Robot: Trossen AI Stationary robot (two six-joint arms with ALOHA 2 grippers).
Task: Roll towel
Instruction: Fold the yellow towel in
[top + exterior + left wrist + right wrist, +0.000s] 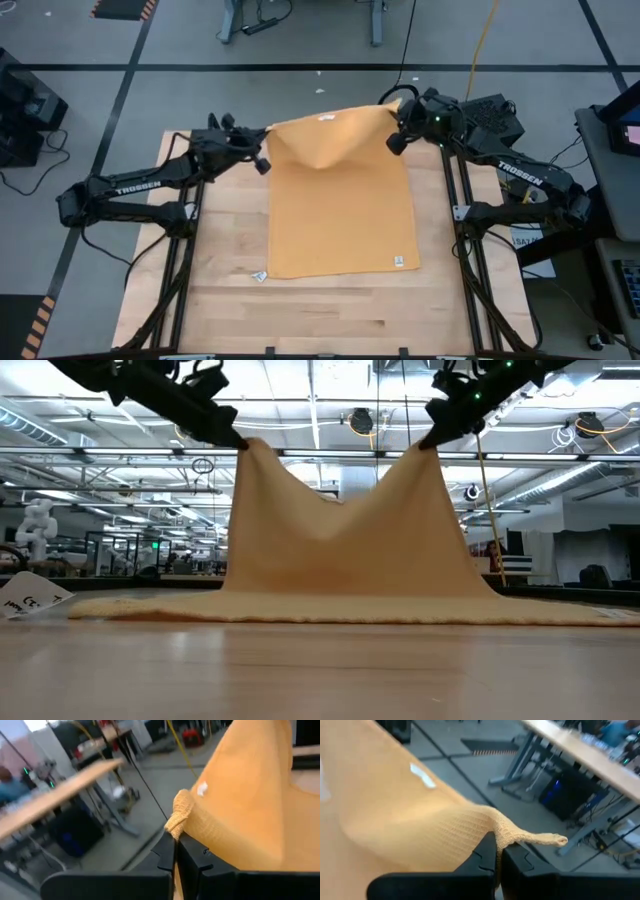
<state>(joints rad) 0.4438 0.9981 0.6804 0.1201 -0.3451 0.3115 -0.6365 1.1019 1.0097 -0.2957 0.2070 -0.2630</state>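
I see the towel (343,205) on the wooden table (330,310), with its far edge lifted into the air by both arms. The left gripper (174,851) is closed tight on the far left corner; a small bunch of cloth stands out between its fingers (165,855). The right gripper (498,854) is also closed tight, on the far right corner, and a thin tip of cloth sticks out past it. Between the two grippers the raised edge sags in the middle. The near part of the towel lies flat on the table, and a white tag (398,262) shows at its near right corner.
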